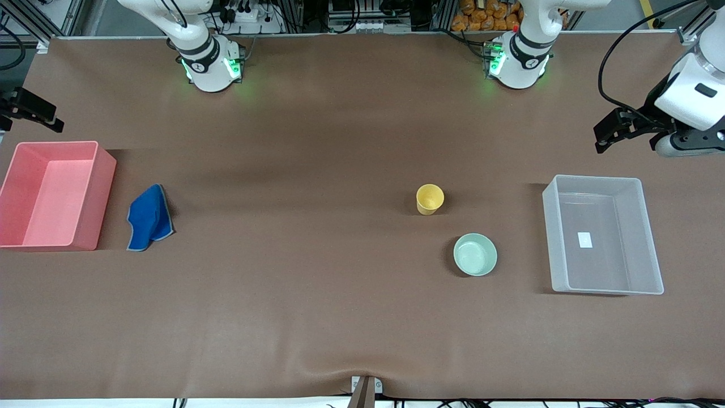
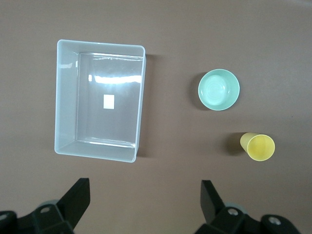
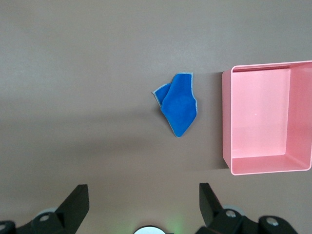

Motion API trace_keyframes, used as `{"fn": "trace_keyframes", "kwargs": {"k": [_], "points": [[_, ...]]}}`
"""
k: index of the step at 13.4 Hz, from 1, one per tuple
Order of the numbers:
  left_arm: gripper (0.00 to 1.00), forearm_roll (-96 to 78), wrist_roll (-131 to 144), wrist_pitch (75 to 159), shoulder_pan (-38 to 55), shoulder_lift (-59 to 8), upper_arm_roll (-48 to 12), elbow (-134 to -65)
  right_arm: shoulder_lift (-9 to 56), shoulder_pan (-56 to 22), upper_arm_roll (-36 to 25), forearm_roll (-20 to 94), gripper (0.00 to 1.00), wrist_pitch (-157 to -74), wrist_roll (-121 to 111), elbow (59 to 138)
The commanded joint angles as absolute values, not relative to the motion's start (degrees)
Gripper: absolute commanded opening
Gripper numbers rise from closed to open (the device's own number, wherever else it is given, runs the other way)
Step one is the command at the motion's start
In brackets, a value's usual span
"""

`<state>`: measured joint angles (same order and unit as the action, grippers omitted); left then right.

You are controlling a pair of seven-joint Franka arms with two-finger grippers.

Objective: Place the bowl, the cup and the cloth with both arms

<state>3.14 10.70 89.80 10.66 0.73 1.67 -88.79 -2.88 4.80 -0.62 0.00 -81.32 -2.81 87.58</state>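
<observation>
I can read no writing anywhere; the one label-like mark is a small blank white patch on the floor of the clear plastic bin (image 1: 604,235) at the left arm's end of the table. The tabletop (image 1: 317,294) is a matte brown sheet, faintly rippled along the edge nearest the front camera. The yellow cup (image 1: 430,199) stands upright — a smooth tapered tumbler — and the pale mint-green bowl (image 1: 475,254), shallow and glossy, sits near it, closer to the front camera and closer to the clear bin. At the right arm's end the royal-blue cloth (image 1: 149,217) lies crumpled, its lighter trim showing, just beside an opaque pink plastic bin (image 1: 51,195). My left gripper (image 2: 144,197) hangs over the table by the clear bin, fingers spread wide and holding nothing. My right gripper (image 3: 141,200) hangs near the pink bin — likewise wide and empty. Nothing stands between either hand and the objects.
</observation>
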Motion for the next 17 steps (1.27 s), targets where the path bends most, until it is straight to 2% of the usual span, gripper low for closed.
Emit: {"fn": "trace_keyframes", "kwargs": {"k": [1, 12, 17], "points": [[1.00, 2.63, 10.02, 88.77, 10.72, 1.41, 1.76, -88.59, -2.46, 4.75, -0.79, 0.26, 1.00, -80.95, -3.08, 86.48], [1.00, 2.11, 11.87, 90.87, 11.25, -1.75, 0.53, -88.77, -2.46, 4.75, -0.79, -0.35, 1.00, -80.95, -3.16, 86.48], [1.00, 2.11, 12.04, 99.47, 10.99, -2.20, -0.70, -97.54, -2.46, 5.10, -0.88, -0.70, 1.00, -80.77, -3.52, 86.40]]}}
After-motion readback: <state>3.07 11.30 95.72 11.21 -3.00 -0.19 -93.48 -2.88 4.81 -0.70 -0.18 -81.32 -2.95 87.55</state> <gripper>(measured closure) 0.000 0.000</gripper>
